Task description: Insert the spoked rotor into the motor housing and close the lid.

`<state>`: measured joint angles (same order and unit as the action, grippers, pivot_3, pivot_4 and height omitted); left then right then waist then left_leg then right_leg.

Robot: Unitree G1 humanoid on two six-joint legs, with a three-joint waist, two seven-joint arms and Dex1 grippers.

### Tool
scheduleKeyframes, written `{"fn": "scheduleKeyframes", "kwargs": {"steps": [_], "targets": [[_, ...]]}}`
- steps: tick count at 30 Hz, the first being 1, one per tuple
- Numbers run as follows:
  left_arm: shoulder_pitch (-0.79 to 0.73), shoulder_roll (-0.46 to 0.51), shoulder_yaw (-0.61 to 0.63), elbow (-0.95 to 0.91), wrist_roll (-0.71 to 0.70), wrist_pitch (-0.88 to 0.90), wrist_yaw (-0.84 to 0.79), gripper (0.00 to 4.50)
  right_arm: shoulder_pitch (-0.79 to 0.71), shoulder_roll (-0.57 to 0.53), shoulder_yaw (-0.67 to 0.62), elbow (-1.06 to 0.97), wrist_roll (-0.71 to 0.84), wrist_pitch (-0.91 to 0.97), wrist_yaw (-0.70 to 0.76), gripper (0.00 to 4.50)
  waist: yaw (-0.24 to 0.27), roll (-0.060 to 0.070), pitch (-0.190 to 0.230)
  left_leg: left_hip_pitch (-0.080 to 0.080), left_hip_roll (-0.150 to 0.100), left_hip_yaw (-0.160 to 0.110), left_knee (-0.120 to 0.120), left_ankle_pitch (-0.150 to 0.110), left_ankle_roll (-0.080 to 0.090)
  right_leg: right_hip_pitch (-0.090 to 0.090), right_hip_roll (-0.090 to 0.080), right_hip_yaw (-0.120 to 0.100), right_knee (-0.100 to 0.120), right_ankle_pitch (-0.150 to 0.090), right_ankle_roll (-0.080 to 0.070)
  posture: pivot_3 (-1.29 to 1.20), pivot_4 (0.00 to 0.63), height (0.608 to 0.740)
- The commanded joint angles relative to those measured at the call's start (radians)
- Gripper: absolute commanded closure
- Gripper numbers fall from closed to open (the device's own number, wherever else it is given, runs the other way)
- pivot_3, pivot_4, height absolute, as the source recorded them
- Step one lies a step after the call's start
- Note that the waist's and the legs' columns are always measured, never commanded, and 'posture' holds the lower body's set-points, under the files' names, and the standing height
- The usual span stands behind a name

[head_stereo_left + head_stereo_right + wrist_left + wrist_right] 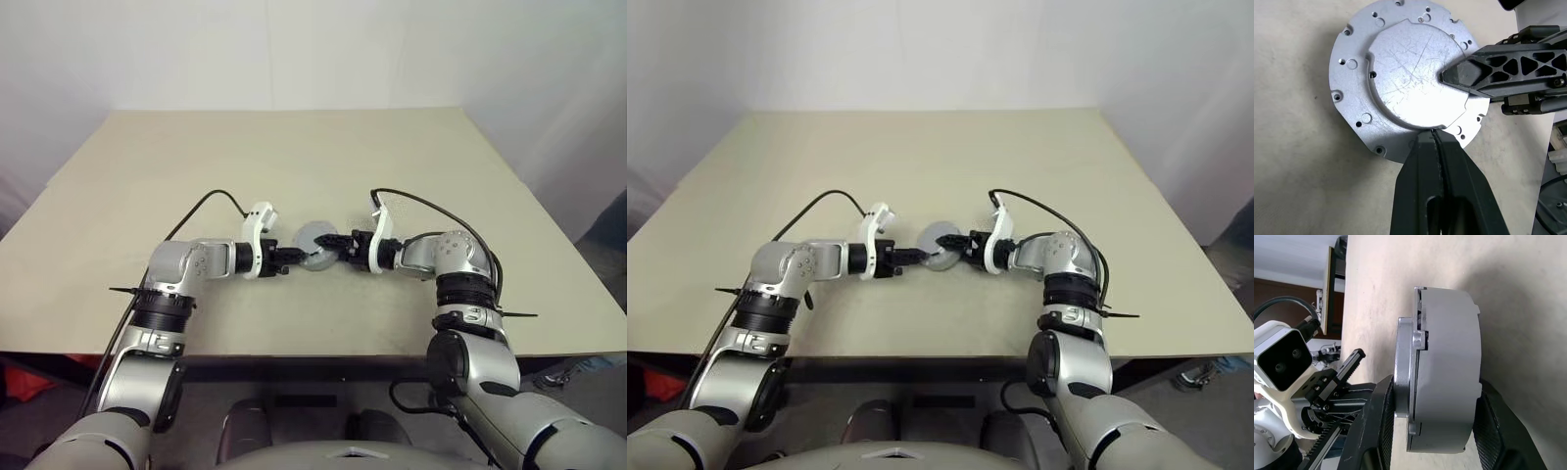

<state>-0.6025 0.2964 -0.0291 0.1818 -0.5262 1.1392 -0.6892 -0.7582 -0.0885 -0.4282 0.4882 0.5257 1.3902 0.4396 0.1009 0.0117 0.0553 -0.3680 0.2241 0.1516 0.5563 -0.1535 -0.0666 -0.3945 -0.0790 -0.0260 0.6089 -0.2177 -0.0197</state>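
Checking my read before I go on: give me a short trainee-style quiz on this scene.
1. True or false: the left gripper has its fingers spread wide.
2. What sits between the fingers of the right gripper? A) a loose washer B) the round silver case C) nothing
3. Fill in: the case's top is a flat silver ___ with small holes near its edge.

Key
1. False: the fingers are shut, with their tips at the case's rim.
2. B.
3. plate.
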Motion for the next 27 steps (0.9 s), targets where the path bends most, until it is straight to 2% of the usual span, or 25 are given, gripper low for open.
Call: {"fn": "scheduleKeyframes", "kwargs": {"steps": [1, 7, 14, 20, 23, 24, 27], "targets": [[-0.011, -0.008, 0.0, -0.02, -0.006, -0.019, 0.001, 4.5, -0.039, 0.024, -0.008, 0.0, 0.043, -0.005, -0.007, 2.4, 0.0, 0.0, 0.0, 0.0, 0.0, 0.0, 0.0, 0.0, 0.0, 0.0, 0.0, 0.0, 0.0, 0.0, 0.0, 0.0, 0.0, 0.74], [-0.006, -0.009, 0.004, -0.02, -0.001, -0.052, 0.0, 4.5, -0.05, 0.025, -0.025, 0.018, 0.043, -0.014, -0.036, 2.42, 0.0, 0.0, 0.0, 0.0, 0.0, 0.0, 0.0, 0.0, 0.0, 0.0, 0.0, 0.0, 0.0, 0.0, 0.0, 0.0, 0.0, 0.74], [0.026, -0.034, 0.141, -0.038, -0.067, -0.135, 0.018, 4.5, -0.187, 0.054, -0.276, 0.192, 0.127, -0.167, -0.194, 2.42, -0.002, 0.0, 0.0, -0.004, 0.0, 0.0, 0.0, 0.0, -0.001, -0.004, 0.0, 0.0, 0.002, 0.0, 0.0, 0.0, 0.0, 0.74], [0.056, -0.043, 0.222, -0.068, -0.116, -0.13, 0.045, 4.5, -0.252, 0.067, -0.327, 0.248, 0.187, -0.209, -0.247, 2.42, -0.001, 0.0, 0.0, -0.011, 0.0, 0.0, 0.0, 0.0, 0.0, -0.01, 0.0, -0.001, 0.0, 0.0, 0.0, 0.0, 0.0, 0.74], [0.054, -0.06, 0.315, -0.055, -0.165, -0.121, 0.1, 4.5, -0.272, 0.076, -0.335, 0.261, 0.209, -0.224, -0.265, 2.42, -0.001, 0.0, 0.0, -0.013, 0.0, 0.0, 0.0, 0.0, 0.001, -0.011, 0.0, -0.002, 0.0, 0.001, 0.0, 0.0, 0.0, 0.74], [0.045, -0.07, 0.379, -0.03, -0.2, -0.12, 0.135, 4.5, -0.276, 0.079, -0.335, 0.259, 0.221, -0.222, -0.268, 2.42, -0.001, 0.0, 0.0, -0.013, 0.0, 0.0, 0.0, 0.0, 0.001, -0.011, 0.0, -0.002, 0.0, 0.0, 0.0, 0.0, 0.0, 0.74], [0.017, -0.078, 0.553, 0.073, -0.253, -0.171, 0.268, 3.91, -0.28, 0.087, -0.33, 0.232, 0.254, -0.189, -0.27, 2.42, -0.004, 0.0, 0.0, -0.013, 0.0, -0.001, 0.0, 0.0, 0.0, -0.011, 0.0, -0.002, 0.0, 0.001, 0.0, 0.0, 0.0, 0.74]]}}
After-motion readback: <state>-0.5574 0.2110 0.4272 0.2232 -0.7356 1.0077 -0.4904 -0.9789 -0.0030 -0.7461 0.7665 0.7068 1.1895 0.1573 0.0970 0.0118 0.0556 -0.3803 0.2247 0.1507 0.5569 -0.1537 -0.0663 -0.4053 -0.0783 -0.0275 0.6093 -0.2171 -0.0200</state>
